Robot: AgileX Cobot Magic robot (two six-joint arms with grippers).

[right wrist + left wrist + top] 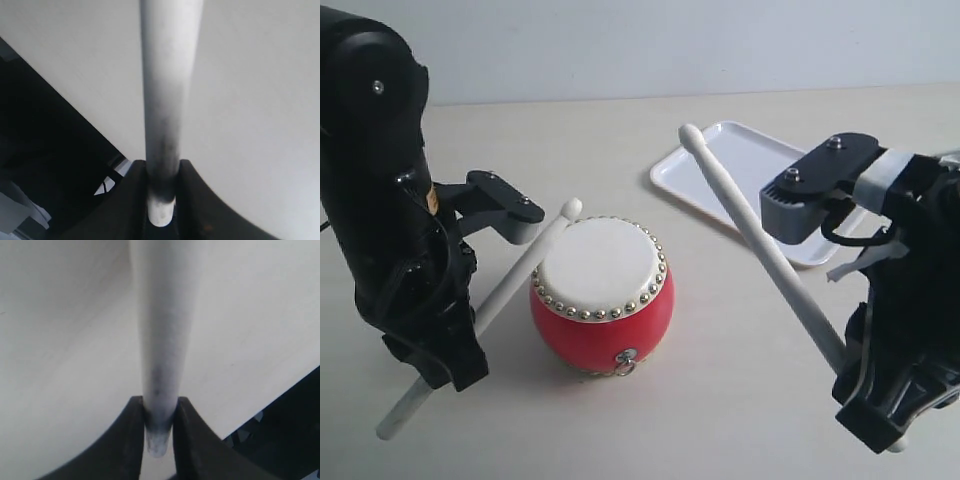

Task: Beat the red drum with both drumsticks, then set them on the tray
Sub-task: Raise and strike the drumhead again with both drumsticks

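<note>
- Cream skin uppermost, the red drum (603, 300) is seen in the exterior view standing upright on the pale table (720, 390), between the two arms. The white tray (730, 150) lies behind it to the right, well apart and bare where it can be seen.
- In the same view the left drumstick (520, 275) is held by the left gripper (432, 368) and slanted up toward the drum. Its rounded tip is placed at the rim of the skin; contact cannot be told. The right drumstick (760, 245) is held by the right gripper (865, 385) and is raised, its tip being well clear of the drum.
- In the left wrist view the left gripper (159, 427) is shown clamped on the butt of the left drumstick (162, 340), the dark fingers (125, 445) being pressed to either side.
- In the right wrist view the right gripper (162, 192) is likewise shown closed tight on the right drumstick (167, 100).
- The beating step is judged to be in hand, with nothing yet laid on the tray. A downward stroke of the right stick onto the skin is called for next, the grip being kept firm so that neither stick is let slip.
</note>
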